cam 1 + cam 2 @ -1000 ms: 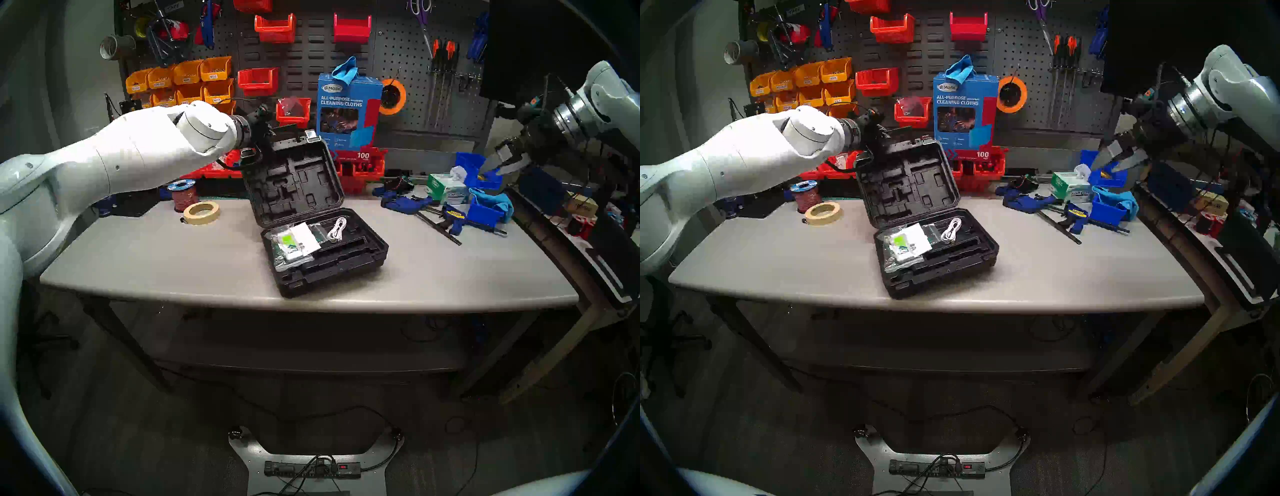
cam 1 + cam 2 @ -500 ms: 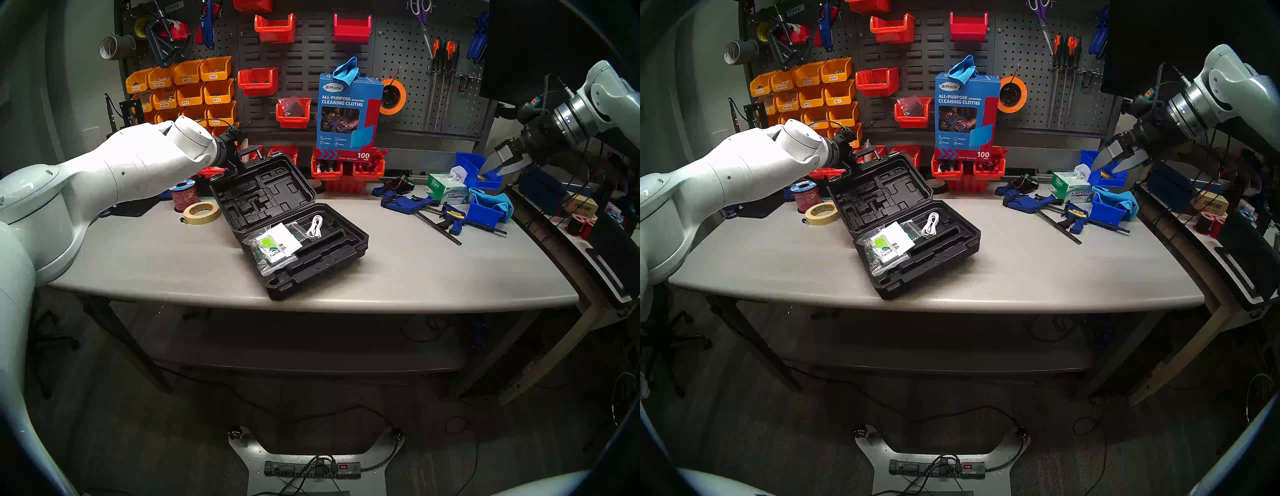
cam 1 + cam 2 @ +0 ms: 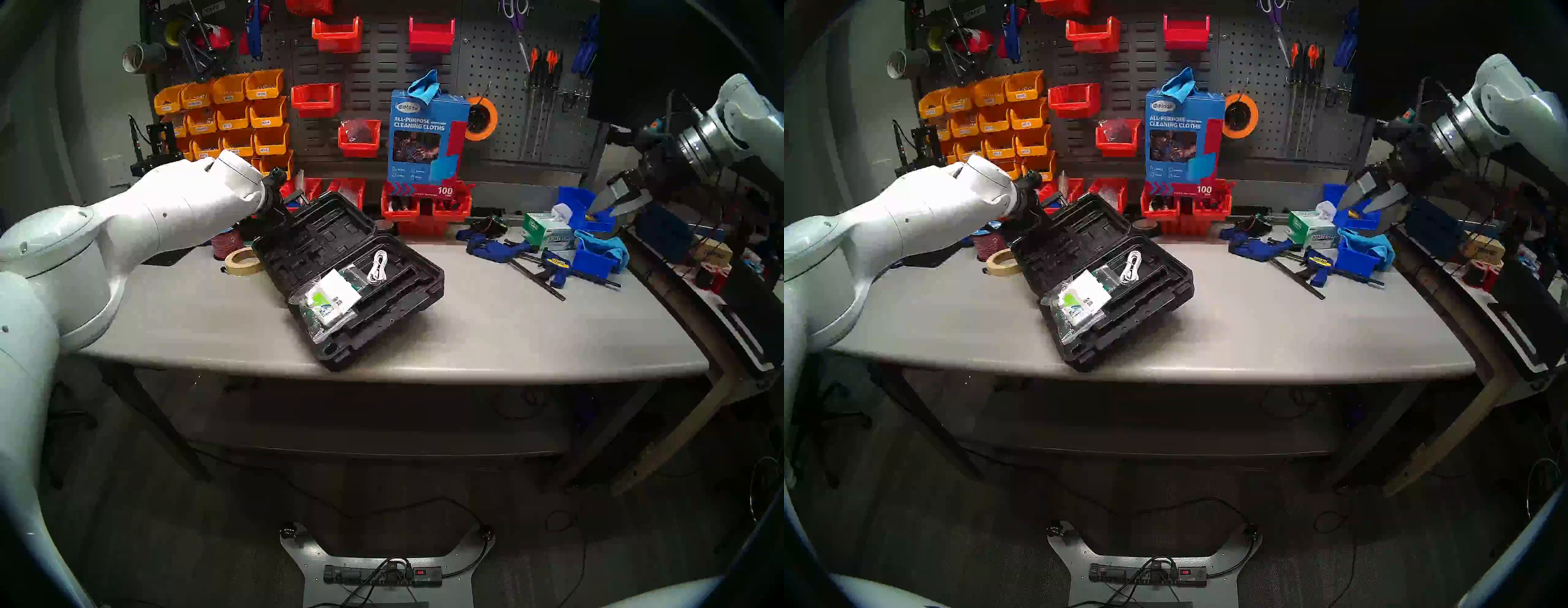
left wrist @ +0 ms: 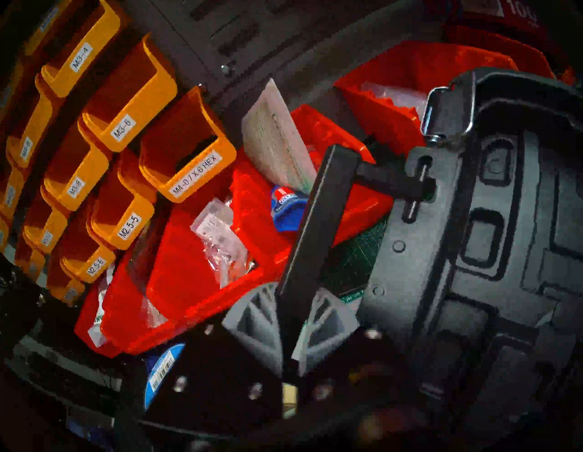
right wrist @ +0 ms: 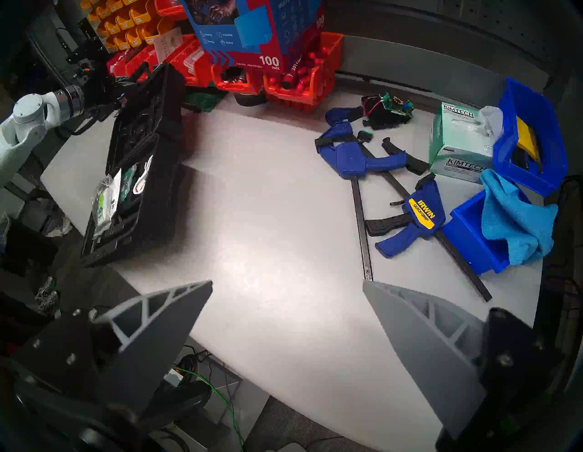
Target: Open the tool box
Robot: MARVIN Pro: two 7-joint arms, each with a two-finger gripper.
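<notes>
The black tool box (image 3: 382, 305) lies open on the grey table (image 3: 509, 331), left of centre. Its lid (image 3: 314, 237) leans back toward the rear left, at a slant. A white cable (image 3: 376, 265) and a clear bag of papers (image 3: 331, 297) lie in the base. My left gripper (image 3: 282, 208) is at the lid's far edge. In the left wrist view the left gripper (image 4: 295, 296) is shut on the black handle (image 4: 318, 221), next to a silver latch (image 4: 441, 113). My right gripper (image 3: 617, 204) hangs open above the table's right end, holding nothing, far from the tool box (image 5: 148, 132).
A masking tape roll (image 3: 242, 261) and a wire spool (image 3: 225, 244) sit just left of the lid. Red bins (image 3: 424, 208) and a tall blue cleaning-cloths box (image 3: 424, 140) stand behind. Blue clamps (image 3: 509, 250), a tissue box (image 3: 549, 231) and blue bins (image 3: 594, 254) crowd the right.
My left arm has come down and to the left with the handle. The lid went from upright to leaning back at a slant, and the whole tool box slid left. The right arm has stayed put.
</notes>
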